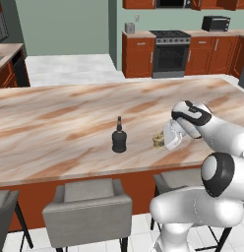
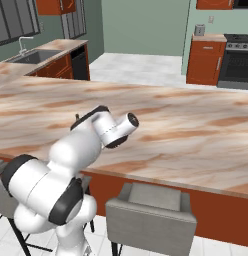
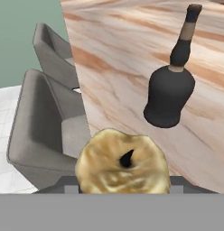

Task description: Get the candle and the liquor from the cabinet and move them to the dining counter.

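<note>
The liquor (image 1: pixel 118 138), a black squat bottle with a thin neck and brownish cap, stands upright on the dining counter (image 1: pixel 55 123) near its front edge. Just right of it my gripper (image 1: pixel 162 140) is shut on the candle (image 1: pixel 157 141), a tiny yellowish-gold lump held low at the counter top. In the hand view the candle (image 3: pixel 123 166) sits between my fingers at the bottom, and the liquor (image 3: pixel 170 92) stands a short way beyond it on the dining counter (image 3: pixel 127 49). My arm covers both in the right base view. Of red-brown wall units (image 1: pixel 138 4) I see only lower edges; whether one is the cabinet I cannot tell.
Grey chairs (image 1: pixel 89 206) (image 2: pixel 151 212) (image 3: pixel 46 126) line the counter's near side below my hand. Low red-brown cabinets, a stove (image 1: pixel 169 51) and a black toaster oven (image 1: pixel 215 23) stand along the far wall. A sink (image 2: pixel 38 55) lies far left.
</note>
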### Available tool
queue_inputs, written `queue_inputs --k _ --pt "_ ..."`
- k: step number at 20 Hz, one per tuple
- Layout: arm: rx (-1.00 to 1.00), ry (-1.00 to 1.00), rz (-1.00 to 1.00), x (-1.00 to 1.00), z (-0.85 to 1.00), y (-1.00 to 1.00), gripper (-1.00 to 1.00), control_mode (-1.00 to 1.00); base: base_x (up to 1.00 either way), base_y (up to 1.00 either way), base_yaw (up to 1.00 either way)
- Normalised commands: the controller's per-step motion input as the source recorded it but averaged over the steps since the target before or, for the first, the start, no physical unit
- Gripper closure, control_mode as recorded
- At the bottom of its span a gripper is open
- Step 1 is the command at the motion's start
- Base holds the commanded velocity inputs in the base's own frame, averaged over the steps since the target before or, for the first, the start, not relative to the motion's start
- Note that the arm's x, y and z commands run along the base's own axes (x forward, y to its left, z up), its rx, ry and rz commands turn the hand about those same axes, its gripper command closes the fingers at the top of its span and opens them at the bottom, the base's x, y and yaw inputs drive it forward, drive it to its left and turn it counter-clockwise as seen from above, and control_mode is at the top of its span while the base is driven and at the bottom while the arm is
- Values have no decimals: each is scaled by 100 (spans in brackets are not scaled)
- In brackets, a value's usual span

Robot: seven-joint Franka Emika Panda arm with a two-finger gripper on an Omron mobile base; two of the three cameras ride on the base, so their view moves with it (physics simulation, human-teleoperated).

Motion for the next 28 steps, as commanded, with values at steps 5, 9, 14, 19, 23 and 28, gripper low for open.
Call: queue_inputs --k 5,9,14,19,23,28 --pt "-1 -11 1 40 -24 7 100 -100 0 0 0" --pt "-2 -11 4 47 -24 7 100 -100 0 0 0" --pt "-4 -10 11 39 -28 9 100 -100 0 0 0" --pt "-3 -6 14 37 -14 5 100 -100 0 0 0" --pt "-2 0 16 37 -8 3 100 -100 0 0 0" --pt "0 0 15 30 -10 2 100 -100 0 0 0"
